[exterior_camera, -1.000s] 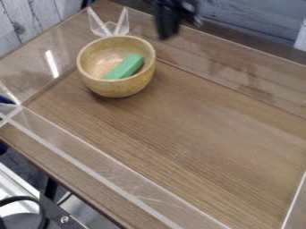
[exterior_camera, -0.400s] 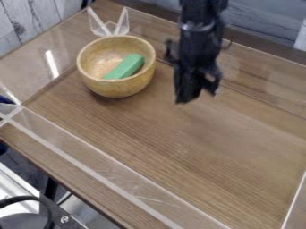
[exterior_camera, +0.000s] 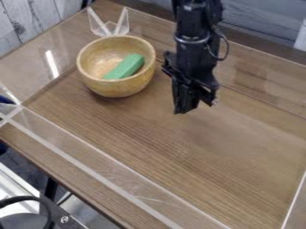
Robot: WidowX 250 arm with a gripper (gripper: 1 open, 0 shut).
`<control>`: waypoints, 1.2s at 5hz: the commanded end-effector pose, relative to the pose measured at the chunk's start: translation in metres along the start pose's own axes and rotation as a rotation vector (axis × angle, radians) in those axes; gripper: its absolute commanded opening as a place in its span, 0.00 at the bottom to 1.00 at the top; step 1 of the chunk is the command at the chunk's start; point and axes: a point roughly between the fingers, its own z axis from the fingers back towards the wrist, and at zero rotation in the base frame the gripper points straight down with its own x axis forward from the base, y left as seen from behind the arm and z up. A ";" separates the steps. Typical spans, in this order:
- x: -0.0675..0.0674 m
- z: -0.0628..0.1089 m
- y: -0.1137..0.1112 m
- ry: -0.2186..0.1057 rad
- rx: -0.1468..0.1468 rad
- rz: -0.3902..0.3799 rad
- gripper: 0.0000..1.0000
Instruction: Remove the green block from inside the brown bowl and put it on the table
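The green block [exterior_camera: 124, 65] lies inside the brown bowl [exterior_camera: 114, 82], tilted against its right inner wall. The bowl stands at the back left of the table [exterior_camera: 180, 152]. My gripper [exterior_camera: 187, 108] hangs from the black arm, pointing straight down, just right of the bowl and apart from it. Its fingers are pressed together with nothing between them, and the tips are close above the tabletop.
Clear plastic edging [exterior_camera: 72, 150] runs along the table's front and left sides. A folded clear plastic piece [exterior_camera: 107, 22] stands behind the bowl. Bare wood-grain surface spreads in front and to the right of the arm.
The arm has come down into view from the top edge and moved toward the front of the table, lowering the shut gripper beside the bowl. Bowl and block have not moved.
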 end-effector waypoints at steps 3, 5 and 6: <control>-0.001 0.000 0.030 -0.085 -0.005 0.120 0.00; 0.005 -0.025 0.017 -0.064 -0.030 0.111 0.00; 0.003 -0.026 0.015 -0.036 -0.030 0.095 0.00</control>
